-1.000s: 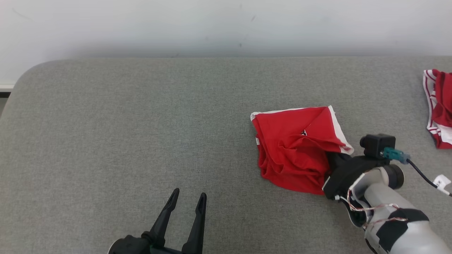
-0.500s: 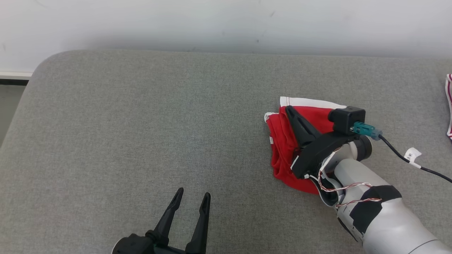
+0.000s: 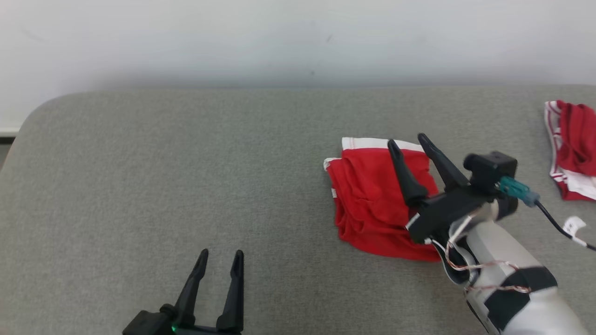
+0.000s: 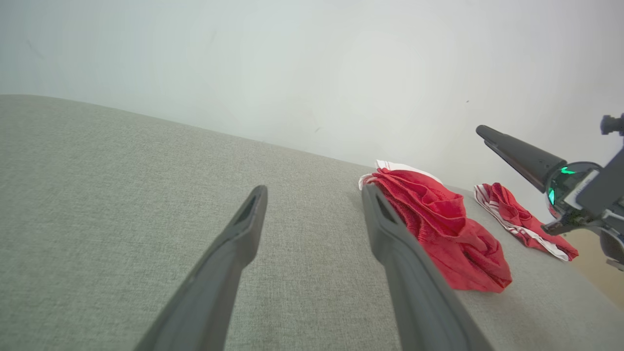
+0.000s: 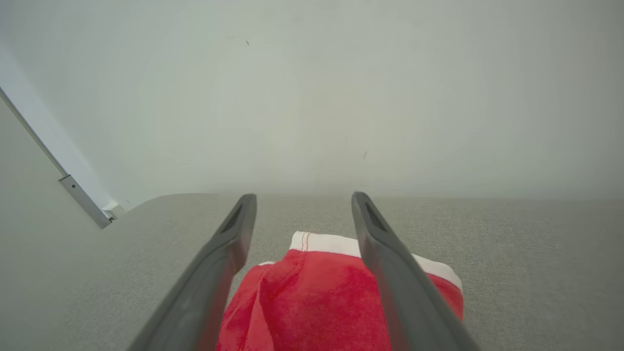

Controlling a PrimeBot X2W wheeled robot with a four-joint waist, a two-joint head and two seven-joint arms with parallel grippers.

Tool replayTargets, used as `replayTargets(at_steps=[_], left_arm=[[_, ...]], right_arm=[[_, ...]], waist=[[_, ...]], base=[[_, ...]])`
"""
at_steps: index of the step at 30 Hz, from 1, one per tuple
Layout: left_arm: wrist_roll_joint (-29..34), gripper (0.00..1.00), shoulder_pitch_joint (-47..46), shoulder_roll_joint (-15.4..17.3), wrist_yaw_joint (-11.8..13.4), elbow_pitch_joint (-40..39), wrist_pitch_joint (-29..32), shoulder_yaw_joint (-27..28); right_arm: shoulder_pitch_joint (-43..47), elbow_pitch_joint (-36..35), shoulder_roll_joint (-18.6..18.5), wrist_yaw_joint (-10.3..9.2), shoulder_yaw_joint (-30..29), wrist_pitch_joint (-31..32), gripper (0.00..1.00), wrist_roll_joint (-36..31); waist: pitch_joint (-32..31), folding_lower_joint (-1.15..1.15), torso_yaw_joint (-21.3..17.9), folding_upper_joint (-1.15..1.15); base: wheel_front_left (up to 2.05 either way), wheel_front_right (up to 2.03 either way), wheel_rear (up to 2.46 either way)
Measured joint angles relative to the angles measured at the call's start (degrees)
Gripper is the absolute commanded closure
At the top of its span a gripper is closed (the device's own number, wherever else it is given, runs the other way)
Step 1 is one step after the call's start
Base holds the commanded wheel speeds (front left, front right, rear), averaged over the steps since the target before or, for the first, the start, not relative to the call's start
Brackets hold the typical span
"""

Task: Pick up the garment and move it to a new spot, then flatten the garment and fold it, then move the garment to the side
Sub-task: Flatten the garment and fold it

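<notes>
The garment (image 3: 368, 200) is red with a white band, lying bunched on the grey surface (image 3: 186, 186) right of centre. It also appears as a red heap (image 4: 438, 229) in the left wrist view and under my fingers (image 5: 312, 302) in the right wrist view. My right gripper (image 3: 409, 142) hovers over the garment's right part, jaws open, nothing between them. My left gripper (image 3: 220, 256) stands open at the lower left, well apart from the garment, over bare fabric.
A second red garment with white stripes (image 3: 570, 149) lies at the far right edge. A white wall (image 3: 298, 37) runs behind the surface. The surface's rounded left corner (image 3: 32, 116) marks its end. A black cable with a white tag (image 3: 572, 228) trails from my right wrist.
My right gripper has let go of the garment and opened, lifting above it. The garment now lies more folded over. The head camera has shifted.
</notes>
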Motion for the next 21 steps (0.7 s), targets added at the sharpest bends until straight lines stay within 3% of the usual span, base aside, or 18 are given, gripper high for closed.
replayTargets(at_steps=[11, 21], left_arm=[[2.18, 0.00, 3.39, 0.31, 0.15, 0.19, 0.00, 7.23], [5.65, 0.00, 7.23, -0.26, -4.19, -1.43, 0.00, 11.85]], right_arm=[[17.51, -11.67, -0.35, 0.00, -14.96, 0.00, 0.00, -11.68], [31.91, -21.34, -0.07, 0.00, -20.46, 0.01, 0.00, -17.33]], waist=[[-5.25, 0.00, -4.82, 0.00], [-9.21, -0.01, -7.51, 0.00]], base=[[0.00, 0.00, 0.00], [0.00, 0.00, 0.00]])
